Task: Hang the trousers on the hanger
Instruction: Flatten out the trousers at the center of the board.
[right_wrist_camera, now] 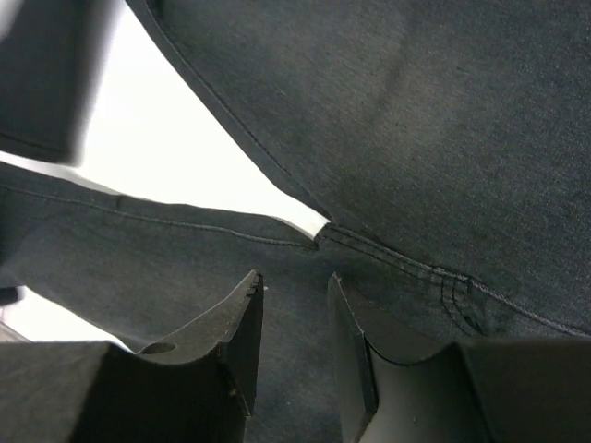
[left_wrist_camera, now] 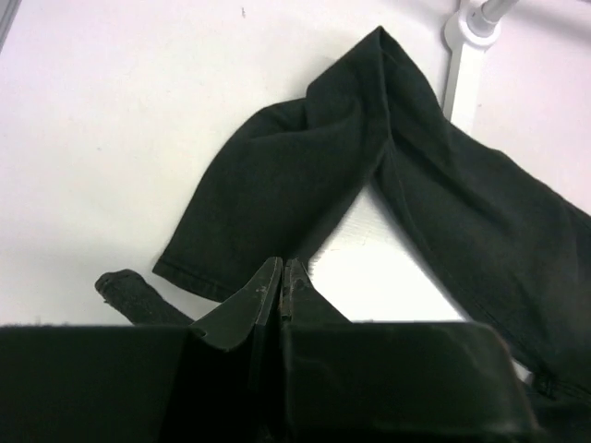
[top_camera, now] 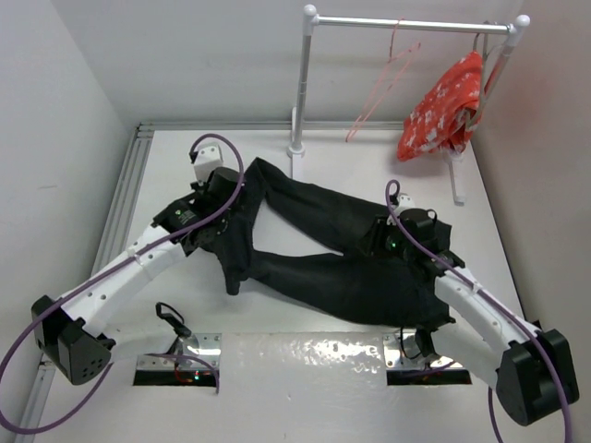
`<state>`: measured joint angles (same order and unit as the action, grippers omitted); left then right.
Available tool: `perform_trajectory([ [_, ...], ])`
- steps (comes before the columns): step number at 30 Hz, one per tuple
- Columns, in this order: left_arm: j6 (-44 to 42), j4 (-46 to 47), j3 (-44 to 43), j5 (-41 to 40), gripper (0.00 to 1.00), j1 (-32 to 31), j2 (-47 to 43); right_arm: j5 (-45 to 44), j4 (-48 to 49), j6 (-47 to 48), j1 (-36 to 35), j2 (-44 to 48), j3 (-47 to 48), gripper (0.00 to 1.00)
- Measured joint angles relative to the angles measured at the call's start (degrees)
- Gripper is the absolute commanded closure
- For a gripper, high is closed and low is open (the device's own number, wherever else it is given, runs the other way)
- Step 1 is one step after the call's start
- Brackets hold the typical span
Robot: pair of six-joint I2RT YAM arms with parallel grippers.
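From above, the black trousers lie flat on the white tabletop. Both legs point to the left, and the top part is on the right. The upper leg is bent back on itself near the far left. A pink hanger hangs on the white rail at the back, well apart from the trousers. A red-and-white cloth hangs at the right end of the rail. The left claw is over the bent leg. The right claw is over the middle of the trousers.

Next, the left wrist view shows the left claw clenched, its two fingers pressed together. Its tips sit just by the end of a trouser leg. This leg runs up to a fold near the foot of the rail. White tabletop shows all around.

Last, the right wrist view shows the right claw released, with a gap between its two fingers. It is low over the trousers, right where the two legs meet at a seam. A bit of tabletop shows between the legs.
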<state>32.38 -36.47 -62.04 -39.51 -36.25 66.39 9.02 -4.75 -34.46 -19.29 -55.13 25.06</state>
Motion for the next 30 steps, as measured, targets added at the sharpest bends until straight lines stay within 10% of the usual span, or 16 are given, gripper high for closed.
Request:
perform_trajectory([
  [12,2.56,-10.6,6.05,-1.55,1.0,0.24,-1.22,1.6,-0.9,1.31,-0.24,0.7,0.09,0.75],
  [13,3.52,-12.46,7.54,-0.79,0.91,0.24,-2.27,1.7,-1.33,1.51,-0.42,0.31,0.15,0.75],
  [14,4.04,-14.03,8.63,0.15,0.62,0.15,-3.54,1.79,-1.77,1.68,-0.55,-0.07,0.15,0.75],
  [18,4.09,-15.23,9.62,6.47,0.48,-0.2,-7.3,1.81,-2.78,2.05,-0.74,-0.83,0.31,0.68],
  [23,1.7,-13.29,4.5,6.62,0.58,-0.42,-0.42,1.7,-3.04,2.34,-0.79,-0.87,0.37,0.68],
  [26,-0.17,-9.81,0.81,5.31,0.8,-1.36,5.14,1.66,-3.04,2.56,-0.79,-1.18,0.37,0.88],
  [30,-2.19,-6.05,-4.35,0.39,0.86,-6.27,13.4,1.46,-3.04,2.6,-0.81,-1.27,0.37,0.99],
])
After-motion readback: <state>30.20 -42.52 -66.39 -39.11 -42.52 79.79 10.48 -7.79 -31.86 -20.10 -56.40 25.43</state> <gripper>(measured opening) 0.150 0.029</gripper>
